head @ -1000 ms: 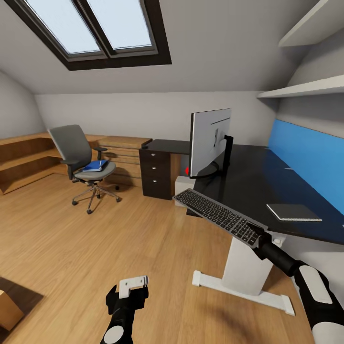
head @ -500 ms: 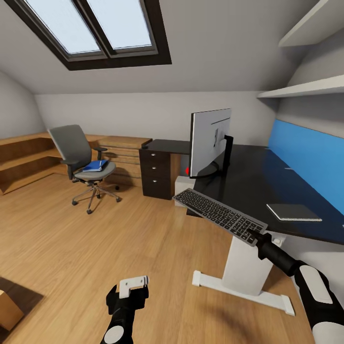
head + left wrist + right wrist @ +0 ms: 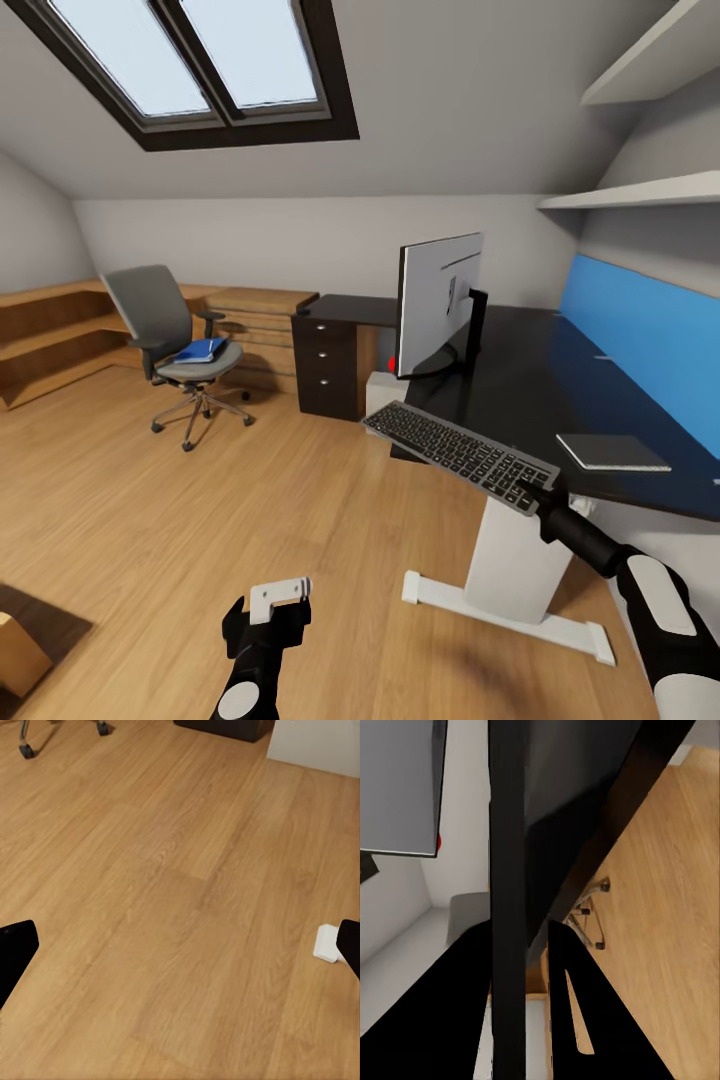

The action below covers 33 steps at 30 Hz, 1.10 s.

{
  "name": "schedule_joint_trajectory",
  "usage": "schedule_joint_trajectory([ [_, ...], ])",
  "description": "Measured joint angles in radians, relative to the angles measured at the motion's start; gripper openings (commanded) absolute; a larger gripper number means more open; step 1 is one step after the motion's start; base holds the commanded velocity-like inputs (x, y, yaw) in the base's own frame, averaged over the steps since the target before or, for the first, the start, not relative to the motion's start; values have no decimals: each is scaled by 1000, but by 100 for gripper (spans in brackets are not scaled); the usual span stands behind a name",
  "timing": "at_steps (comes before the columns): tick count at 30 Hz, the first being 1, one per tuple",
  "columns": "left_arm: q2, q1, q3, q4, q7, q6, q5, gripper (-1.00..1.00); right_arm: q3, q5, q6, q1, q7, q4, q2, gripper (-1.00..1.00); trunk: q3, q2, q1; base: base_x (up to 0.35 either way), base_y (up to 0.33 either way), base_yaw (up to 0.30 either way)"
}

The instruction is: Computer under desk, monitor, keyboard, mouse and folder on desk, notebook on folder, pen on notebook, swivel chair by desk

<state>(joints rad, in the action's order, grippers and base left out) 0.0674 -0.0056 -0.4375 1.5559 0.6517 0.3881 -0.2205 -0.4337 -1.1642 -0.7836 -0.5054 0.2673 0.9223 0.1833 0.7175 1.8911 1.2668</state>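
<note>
Keyboard [image 3: 462, 456] in the air, pinched at its near end by the right gripper [image 3: 537, 497], the far end jutting out over the table [image 3: 520, 375] edge toward the monitor [image 3: 440, 303]. In the right wrist view the two fingers [image 3: 574, 1020] sit close on either side of the dark slab, so the pinch looks firm, though it's a grip at one end with most of the length hanging free.

Left gripper [image 3: 277, 596] rides low over the wood floor [image 3: 150, 520], fingers spread wide and holding nothing.

Now the judgement call: the keyboard is about level, and its front corner is already close to the monitor's base. A good finish would keep it level, bring it further over the dark top so its whole length has support, then lower it flat beside the monitor rather than dropping one corner. The notebook [image 3: 612, 452] lies further along the table, so there's room between. Over on the chair [image 3: 170, 335], the blue folder [image 3: 200, 349] waits on the seat, well apart from all this.
</note>
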Motion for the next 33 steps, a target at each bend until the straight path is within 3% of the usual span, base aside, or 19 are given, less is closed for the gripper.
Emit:
schedule_joint_trajectory([
  [3, -1, 0, 0, 0, 0, 1, -1, 100, 7, 2, 0, 0, 23, 2, -3, -100, -9, -21, -11, 0, 0, 0],
  [10, -1, 0, 0, -1, 0, 1, -1, 100, 88, 9, 1, 0, 37, 7, -18, -100, -31, -70, -38, 0, 0, 0],
  [14, -1, 0, 0, -4, 0, 1, -1, 100, 116, 10, 2, 0, 37, 8, -26, -100, -31, -70, -38, 0, 0, 0],
  [17, -1, 0, 0, -5, 1, 0, 0, 100, 160, 10, 4, 0, 39, 9, -48, -100, -31, -70, -38, 0, 0, 0],
  [20, -2, 0, 1, -8, 2, 0, -1, 100, 202, 11, 9, 0, 38, 15, -92, -100, -31, -70, -38, 0, 0, 0],
  [24, -2, 0, 4, -23, 4, 0, -1, 100, 234, 14, 26, 0, 33, 41, -182, -100, -31, -70, -38, 0, 0, 0],
  [26, -1, 0, 4, -26, 4, 0, 0, 100, 247, 15, 32, 0, 31, 50, -212, -100, -31, -70, -38, 0, 4, 0],
  [27, -1, 0, 5, -27, 4, 0, 0, 100, 266, 16, 42, 0, 29, 55, -243, -100, -31, -70, -38, 24, 98, 0],
  [28, -2, 0, 5, -27, 5, -1, 0, 100, 297, 14, 65, -1, 27, 59, -276, -100, -31, -70, -38, 61, 161, 0],
  [30, -3, 0, 7, -24, 5, -1, 1, 100, 328, 22, 105, -2, 26, 61, -301, -100, -31, -70, -39, 94, 216, 0],
  [31, -4, 0, 17, -22, 6, -2, 1, 100, 399, 43, 229, -5, 27, 61, -327, -100, -31, -70, -39, 119, 258, 0],
  [33, -3, 0, 55, -21, 5, -1, 2, 100, 447, 33, 333, -6, 22, 62, -342, -100, -31, -70, -39, 123, 279, 0],
])
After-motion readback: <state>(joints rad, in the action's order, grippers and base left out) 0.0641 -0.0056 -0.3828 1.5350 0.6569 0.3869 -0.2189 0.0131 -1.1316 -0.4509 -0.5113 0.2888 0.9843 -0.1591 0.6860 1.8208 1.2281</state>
